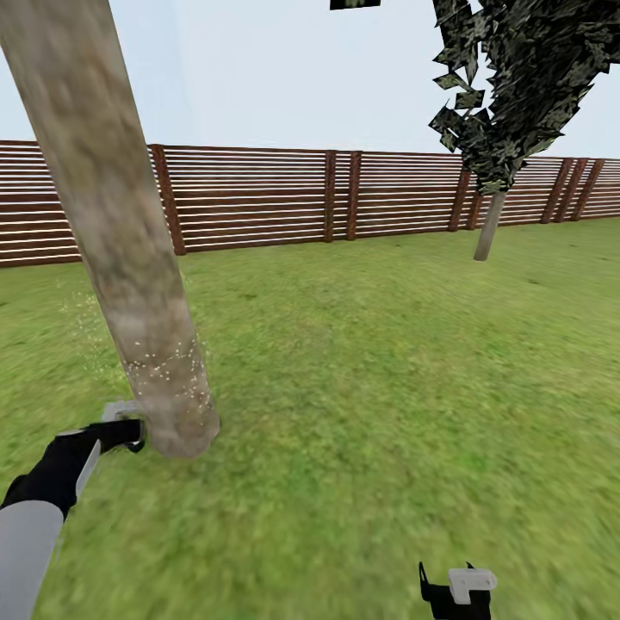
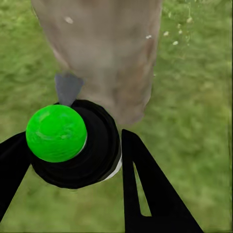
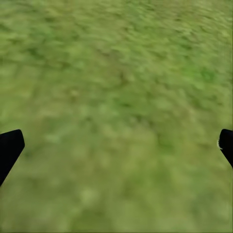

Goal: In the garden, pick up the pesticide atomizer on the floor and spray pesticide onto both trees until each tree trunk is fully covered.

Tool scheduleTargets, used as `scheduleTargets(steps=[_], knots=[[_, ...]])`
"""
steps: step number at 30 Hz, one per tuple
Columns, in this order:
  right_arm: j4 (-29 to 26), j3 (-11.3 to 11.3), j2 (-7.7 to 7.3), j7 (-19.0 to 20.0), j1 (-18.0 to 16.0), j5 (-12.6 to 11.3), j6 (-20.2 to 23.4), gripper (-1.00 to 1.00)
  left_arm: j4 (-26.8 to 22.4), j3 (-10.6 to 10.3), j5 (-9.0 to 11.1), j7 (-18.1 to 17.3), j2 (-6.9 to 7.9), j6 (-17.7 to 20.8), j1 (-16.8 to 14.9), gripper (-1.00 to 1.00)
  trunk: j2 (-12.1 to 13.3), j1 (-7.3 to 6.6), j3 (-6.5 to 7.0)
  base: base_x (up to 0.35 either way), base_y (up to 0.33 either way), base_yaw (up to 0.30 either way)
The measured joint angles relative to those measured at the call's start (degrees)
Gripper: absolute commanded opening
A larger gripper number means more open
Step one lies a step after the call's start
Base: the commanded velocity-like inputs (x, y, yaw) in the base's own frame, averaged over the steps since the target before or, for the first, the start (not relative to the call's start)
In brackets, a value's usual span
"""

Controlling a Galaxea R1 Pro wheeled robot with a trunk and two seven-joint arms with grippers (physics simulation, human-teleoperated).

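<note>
Nearest to me on the head view, my left claw [image 1: 129, 433] sits low beside the base of the thick tree trunk [image 1: 120, 241], clenched around the pesticide atomizer [image 1: 120, 412], which I can hardly make out in that view. The left wrist view tells me more: the atomizer [image 2: 73, 145] is a round black body with a bright green cap, gripped between my two black fingers [image 2: 145, 189], its grey nozzle aimed at the trunk [image 2: 107, 53] just ahead. Pale specks dot the lower bark and drift over the grass around it in both views.

My right claw [image 1: 456, 594] hangs at the bottom edge of the head view. On the right wrist view its fingertips [image 3: 9, 148] stand wide apart at either edge, released, with blurry lawn [image 3: 116, 107] between them.

Farther off, across the grass, a second tree [image 1: 491, 226] with a thin pale trunk and dark angular leaves stands near the brown slat fence [image 1: 258, 198] closing off the garden.
</note>
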Motion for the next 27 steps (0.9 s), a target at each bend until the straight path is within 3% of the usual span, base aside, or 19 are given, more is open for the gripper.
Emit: scheduleTargets(steps=[3,4,5,7,8,11,13,15,18,20,23,27], knots=[[0.0,0.0,0.0,0.0,0.0,0.0,0.0,1.0,-2.9,0.1,-0.2,-9.0,5.59,0.4,-0.4,-1.0,0.0,0.0,0.01,0.002,0.001,0.0],[0.0,0.0,0.0,0.0,0.0,0.0,0.0,1.0,-4.3,0.0,-0.3,-10.0,6.18,1.1,-0.4,-1.0,0.0,0.0,0.0,0.0,0.0,0.0],[0.0,0.0,0.0,0.0,0.0,0.0,0.0,1.0,-7.8,0.0,-1.0,-11.4,6.72,4.3,-0.7,-1.0,0.0,0.0,0.01,0.0,0.0,0.0],[0.0,0.0,0.0,0.0,0.0,0.0,0.0,1.0,-13.9,0.0,-2.5,-12.5,7.0,10.6,-2.7,-1.0,0.0,0.0,0.01,0.0,0.0,0.0],[0.0,0.0,0.0,0.0,0.0,0.0,0.0,1.0,-15.8,-0.1,-2.6,-12.9,7.06,11.9,-4.0,-1.0,0.0,-0.01,0.01,0.0,0.0,0.0],[0.0,0.0,0.0,0.0,0.0,0.0,0.0,1.0,-16.3,-0.2,-5.8,-17.1,7.86,12.6,-5.4,-1.0,0.0,0.0,0.0,0.0,0.0,0.0],[0.0,0.0,0.0,0.0,0.0,0.0,0.0,1.0,-15.6,-0.2,-10.0,-22.6,8.69,12.4,-5.2,-1.0,0.0,0.0,0.0,0.0,0.0,0.0],[0.0,0.0,0.0,0.0,0.0,0.0,0.0,1.0,-15.6,-0.4,-11.6,-24.8,8.61,12.2,-5.0,-1.0,0.0,0.0,0.0,0.0,0.0,0.0],[0.0,0.0,0.0,0.0,0.0,0.0,0.0,1.0,-15.5,-0.7,-12.5,-31.8,8.89,11.9,-5.0,-1.0,0.0,0.0,0.0,0.0,0.0,0.0],[0.0,0.0,0.0,0.0,0.0,0.0,0.0,1.0,-15.3,-0.4,-12.9,-32.5,9.98,11.7,-4.9,-1.0,0.0,0.0,0.0,0.0,0.0,0.0],[0.0,0.0,0.0,0.0,0.0,0.0,0.0,1.0,-14.5,-0.3,-13.9,-32.6,13.23,11.5,-3.7,-1.0,0.0,0.01,-0.01,0.031,0.01,0.0],[0.0,0.0,0.0,0.0,0.0,0.0,0.0,1.0,-14.4,-0.2,-13.4,-32.5,13.08,11.7,-3.1,-1.0,0.0,0.0,0.0,0.222,0.187,0.0]])
